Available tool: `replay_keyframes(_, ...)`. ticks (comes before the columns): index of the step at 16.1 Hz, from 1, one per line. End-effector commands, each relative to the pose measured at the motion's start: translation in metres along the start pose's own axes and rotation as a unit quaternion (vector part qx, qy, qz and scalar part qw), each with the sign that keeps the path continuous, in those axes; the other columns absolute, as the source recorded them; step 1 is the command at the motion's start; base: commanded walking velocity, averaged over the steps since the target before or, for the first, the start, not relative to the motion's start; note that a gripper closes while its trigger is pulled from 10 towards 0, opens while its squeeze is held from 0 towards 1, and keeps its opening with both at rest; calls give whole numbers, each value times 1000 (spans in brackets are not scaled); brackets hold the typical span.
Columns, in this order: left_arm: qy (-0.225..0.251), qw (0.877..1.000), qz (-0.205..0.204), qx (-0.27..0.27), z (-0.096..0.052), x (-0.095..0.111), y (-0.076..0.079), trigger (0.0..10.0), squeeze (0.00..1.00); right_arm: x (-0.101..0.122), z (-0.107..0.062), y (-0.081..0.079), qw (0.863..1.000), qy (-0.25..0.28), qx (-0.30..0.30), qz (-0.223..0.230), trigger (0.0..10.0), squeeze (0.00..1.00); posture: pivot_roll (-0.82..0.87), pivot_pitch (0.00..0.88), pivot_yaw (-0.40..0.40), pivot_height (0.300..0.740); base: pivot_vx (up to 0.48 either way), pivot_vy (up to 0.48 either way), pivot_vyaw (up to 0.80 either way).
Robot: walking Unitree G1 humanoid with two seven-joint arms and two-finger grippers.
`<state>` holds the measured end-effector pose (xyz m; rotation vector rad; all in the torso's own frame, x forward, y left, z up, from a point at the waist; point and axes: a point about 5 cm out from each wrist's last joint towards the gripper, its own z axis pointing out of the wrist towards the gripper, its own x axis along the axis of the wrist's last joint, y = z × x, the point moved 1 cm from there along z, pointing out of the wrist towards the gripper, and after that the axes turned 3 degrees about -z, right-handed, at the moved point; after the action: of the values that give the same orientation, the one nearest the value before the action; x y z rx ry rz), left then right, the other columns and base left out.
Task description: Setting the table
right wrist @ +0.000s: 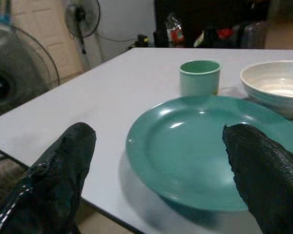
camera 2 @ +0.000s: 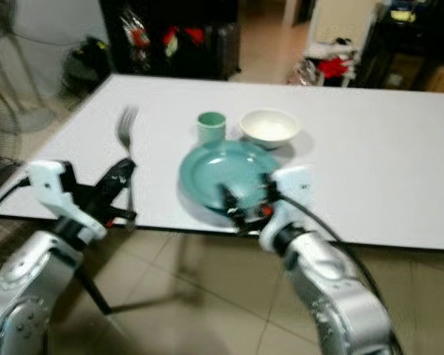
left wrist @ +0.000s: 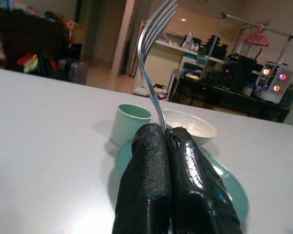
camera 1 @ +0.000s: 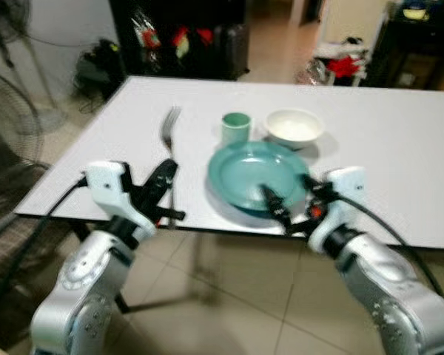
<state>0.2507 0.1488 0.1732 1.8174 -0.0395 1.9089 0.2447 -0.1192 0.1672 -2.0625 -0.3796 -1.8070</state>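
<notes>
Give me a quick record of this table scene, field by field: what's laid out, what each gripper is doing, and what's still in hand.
surface: white table
plate: teal plate near the front edge
cup: teal cup behind the plate
bowl: white bowl beside the cup, on the robot's right
left gripper: shut on the fork, held over the table to the plate's left, tines pointing away from the robot
right gripper: open, fingers spread at the plate's near rim
still in hand: the fork, not yet laid down
</notes>
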Motion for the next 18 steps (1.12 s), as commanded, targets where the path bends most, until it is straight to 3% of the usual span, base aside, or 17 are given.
replay_keyframes(1, -2, 1000, -3, -13, 3, 0, 5, 10000, 0, 5, -4, 5, 1000, 9, -15, -8, 10000, 0, -115, 0, 26, 740, 322, 0, 0)
replay_keyframes(9, -22, 998, -24, -47, 10, -12, 16, 10000, 0, 3, -8, 5, 1000, 4, -21, -5, 10000, 0, -125, 0, 42, 740, 322, 0, 0)
replay_keyframes(15, -42, 998, -5, -52, 14, -13, -1, 10000, 0, 2, -12, 4, 1000, -2, -23, -7, 10000, 0, -135, 0, 55, 740, 317, 0, 0)
replay_keyframes(18, -81, 994, 17, -73, 18, -18, -9, 10000, 0, 1, -15, 3, 1000, -15, -4, -18, 10000, 0, -140, 1, 63, 740, 92, 0, 0)
